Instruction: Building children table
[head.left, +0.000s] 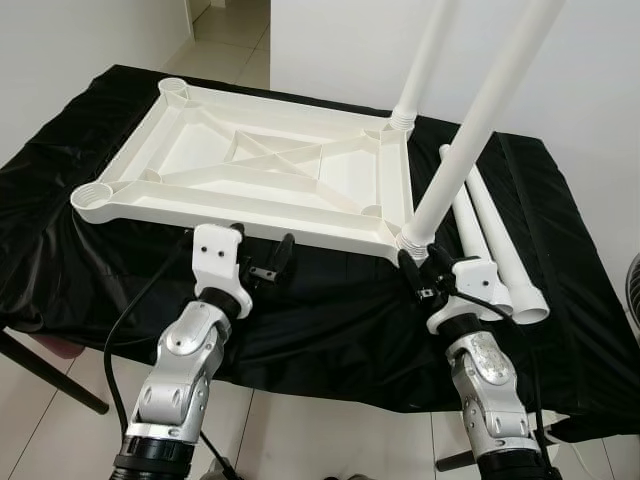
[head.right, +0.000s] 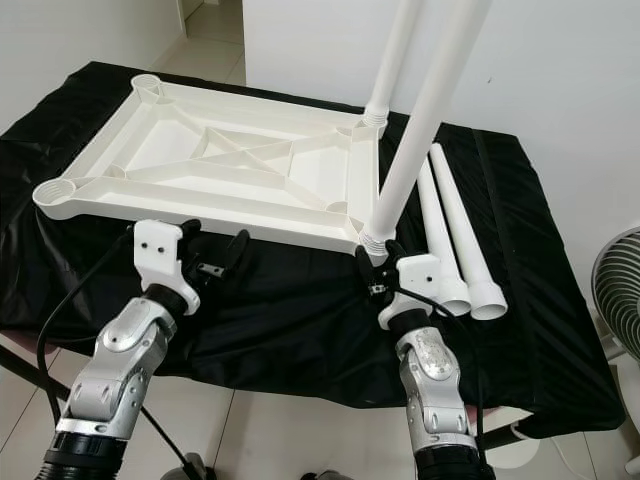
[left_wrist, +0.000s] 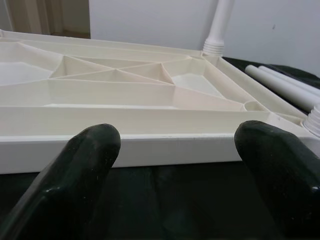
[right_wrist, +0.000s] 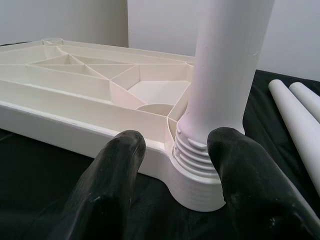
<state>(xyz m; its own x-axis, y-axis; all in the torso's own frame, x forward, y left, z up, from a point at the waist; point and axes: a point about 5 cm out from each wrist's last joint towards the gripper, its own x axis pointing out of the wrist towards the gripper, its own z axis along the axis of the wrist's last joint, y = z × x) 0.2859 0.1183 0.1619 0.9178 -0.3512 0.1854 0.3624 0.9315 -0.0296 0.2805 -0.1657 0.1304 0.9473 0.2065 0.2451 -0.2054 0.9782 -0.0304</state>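
The white plastic tabletop (head.left: 260, 165), smooth and ribbed with crossing braces, lies upside down on a black cloth (head.left: 330, 310). Two round legs stand in its corner sockets, one at 1 o'clock (head.left: 425, 60), one at 4 o'clock (head.left: 480, 115); two loose legs (head.left: 490, 235) lie at 3 o'clock. The right gripper (right_wrist: 175, 150) straddles the near leg's threaded base, fingers spread. The left gripper (left_wrist: 177, 145) faces the tabletop's front edge, fingers spread.
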